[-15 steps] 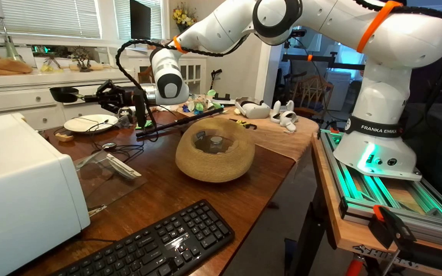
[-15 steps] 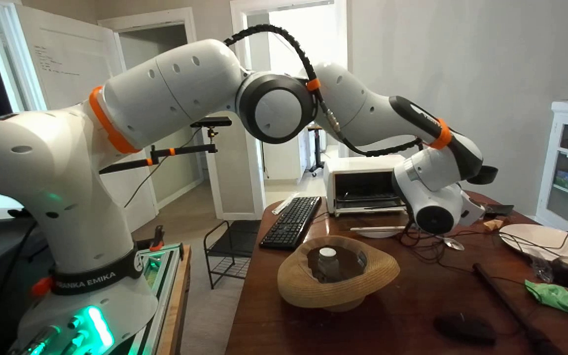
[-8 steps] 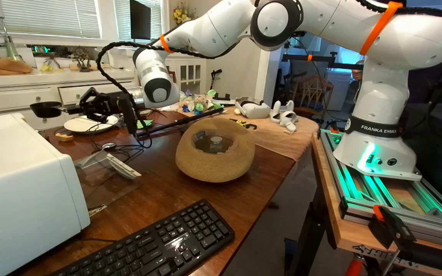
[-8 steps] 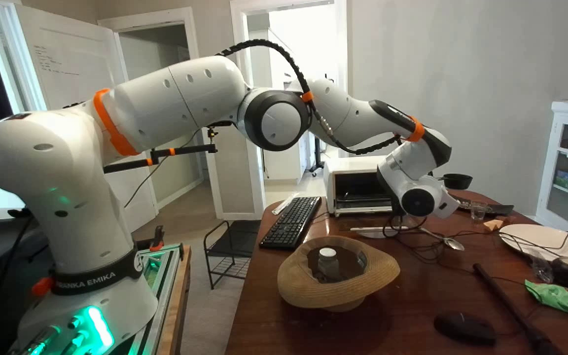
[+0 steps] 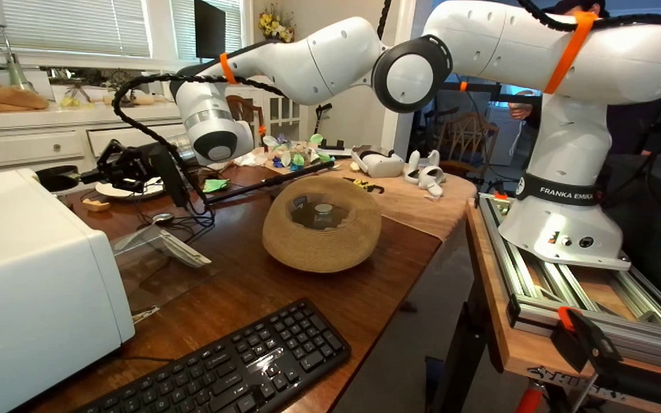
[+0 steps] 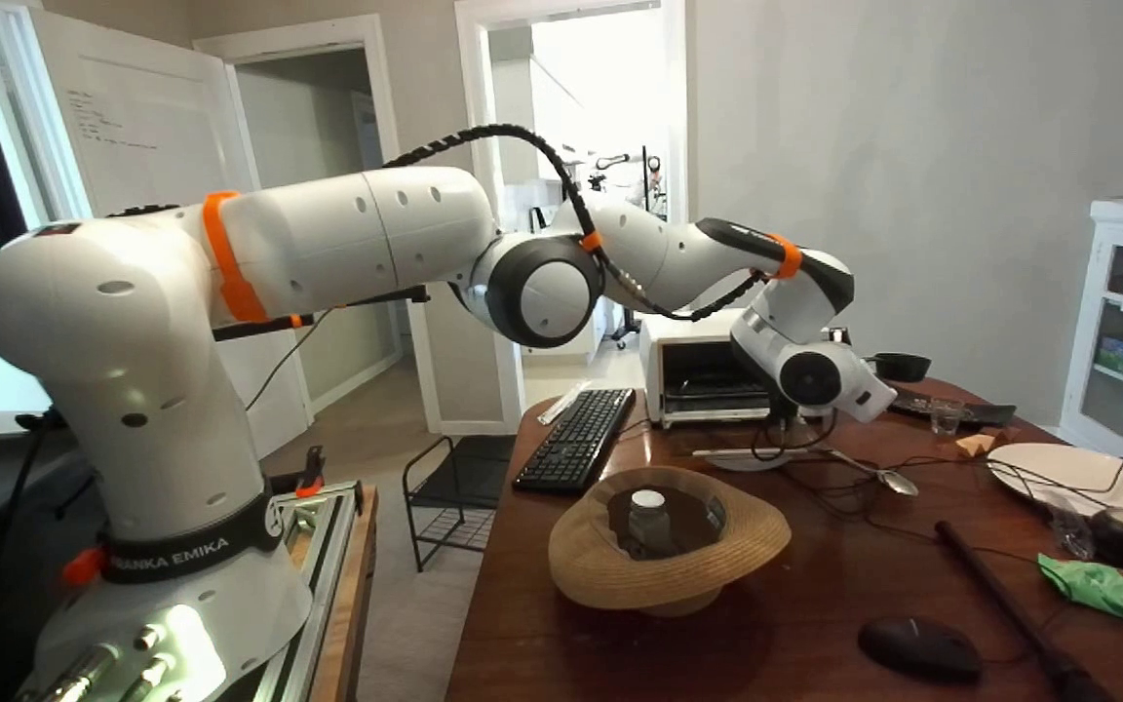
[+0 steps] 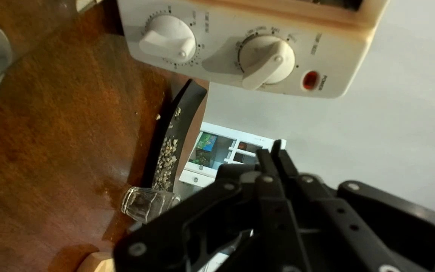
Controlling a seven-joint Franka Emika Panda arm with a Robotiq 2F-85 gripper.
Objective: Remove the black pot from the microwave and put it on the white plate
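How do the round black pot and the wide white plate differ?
The round black pot is held by the black gripper; the wide white plate rests on the brown wooden table. The pot looks smaller and deeper-walled than the plate. Both have rounded rims.

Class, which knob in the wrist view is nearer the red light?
The right knob in that view: it lies between the left knob and the red light.

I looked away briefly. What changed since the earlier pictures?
The gripper carried the black pot lower and leftward in both exterior views; nothing was grasped or let go. The base light turned from green to whitish. The straw hat, keyboard, toaster oven and white plate stayed put.
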